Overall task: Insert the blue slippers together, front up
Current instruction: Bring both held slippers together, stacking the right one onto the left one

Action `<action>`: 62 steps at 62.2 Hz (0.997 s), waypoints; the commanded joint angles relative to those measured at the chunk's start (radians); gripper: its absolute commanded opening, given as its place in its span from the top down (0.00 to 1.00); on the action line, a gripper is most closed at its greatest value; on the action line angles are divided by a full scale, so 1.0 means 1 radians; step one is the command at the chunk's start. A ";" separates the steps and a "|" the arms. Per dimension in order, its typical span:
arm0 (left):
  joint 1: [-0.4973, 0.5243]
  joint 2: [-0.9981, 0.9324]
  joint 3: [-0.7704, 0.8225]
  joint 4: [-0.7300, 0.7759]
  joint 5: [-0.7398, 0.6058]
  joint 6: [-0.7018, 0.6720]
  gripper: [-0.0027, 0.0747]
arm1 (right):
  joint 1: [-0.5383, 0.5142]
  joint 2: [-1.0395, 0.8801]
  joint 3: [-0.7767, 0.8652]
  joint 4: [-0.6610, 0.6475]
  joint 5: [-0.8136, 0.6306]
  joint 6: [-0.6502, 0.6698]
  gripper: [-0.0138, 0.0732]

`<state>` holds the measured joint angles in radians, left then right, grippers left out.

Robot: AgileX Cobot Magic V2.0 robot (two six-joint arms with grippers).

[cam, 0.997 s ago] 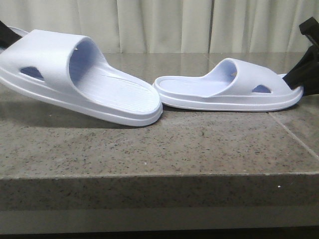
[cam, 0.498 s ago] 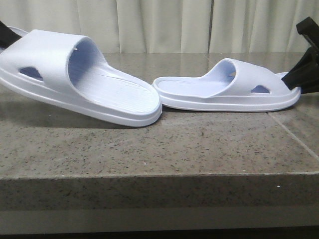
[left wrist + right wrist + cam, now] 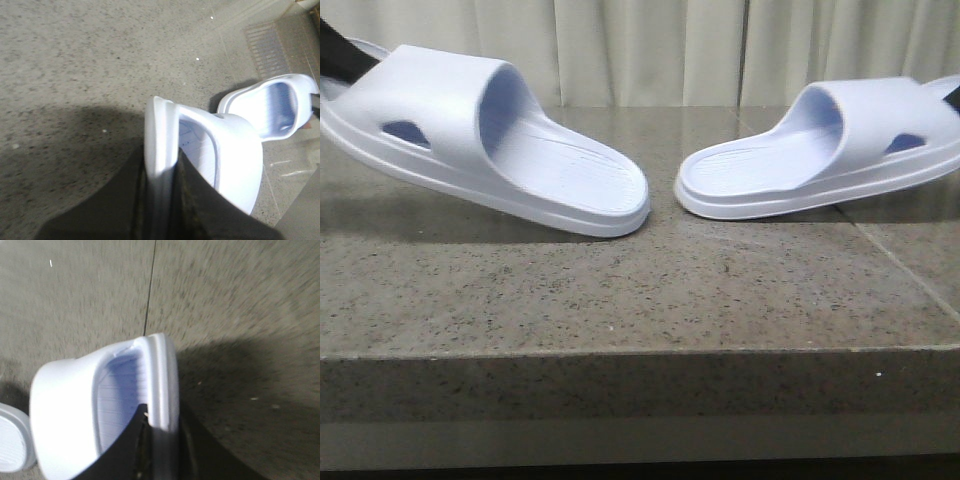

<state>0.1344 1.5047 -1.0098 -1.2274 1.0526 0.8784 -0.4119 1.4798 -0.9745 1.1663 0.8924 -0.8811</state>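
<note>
Two pale blue slippers are held above the stone table, heels facing each other a small gap apart. The left slipper (image 3: 490,140) tilts heel-down towards the middle, and my left gripper (image 3: 334,50) holds its toe end. In the left wrist view my left gripper (image 3: 161,165) is shut on the toe's sole edge of the left slipper (image 3: 225,150). The right slipper (image 3: 820,150) tilts with its toe raised at the right, its heel low near the table. My right gripper (image 3: 952,96) is mostly out of frame at the right. In the right wrist view my right gripper (image 3: 162,415) is shut on the right slipper (image 3: 70,405).
The speckled grey stone table (image 3: 620,290) has its front edge (image 3: 640,352) near me and a seam (image 3: 905,272) at the right. A pale curtain (image 3: 650,50) hangs behind. The left wrist view shows a floor grate (image 3: 267,47) beyond the table.
The right slipper has lifted off the table, tilted toe-up and moved right, widening the gap between the heels. The left slipper has shifted slightly right.
</note>
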 commanded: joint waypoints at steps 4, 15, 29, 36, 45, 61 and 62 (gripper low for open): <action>-0.103 -0.033 -0.024 -0.131 -0.067 0.011 0.99 | -0.107 -0.139 -0.021 0.094 0.077 0.038 0.92; -0.251 -0.008 -0.024 -0.279 -0.186 0.054 0.99 | -0.167 -0.215 -0.021 0.113 0.150 0.045 0.92; -0.291 0.115 -0.024 -0.425 -0.189 0.115 0.99 | -0.167 -0.217 -0.021 0.132 0.171 0.061 0.92; -0.291 0.154 -0.024 -0.423 -0.189 0.115 0.99 | -0.155 -0.216 -0.020 0.132 0.162 0.061 0.92; -0.289 0.168 -0.024 -0.393 -0.189 0.115 0.99 | -0.095 -0.196 0.008 0.132 0.119 0.061 0.92; -0.207 0.168 -0.019 -0.355 -0.035 0.111 0.99 | 0.048 -0.163 0.054 0.137 0.028 0.061 0.92; -0.202 0.168 -0.016 -0.353 -0.033 0.111 0.99 | 0.054 -0.161 0.054 0.138 0.027 0.061 0.92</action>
<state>-0.0988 1.7082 -1.0098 -1.5476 0.9206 0.9856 -0.3911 1.3345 -0.8972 1.2256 0.9260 -0.8207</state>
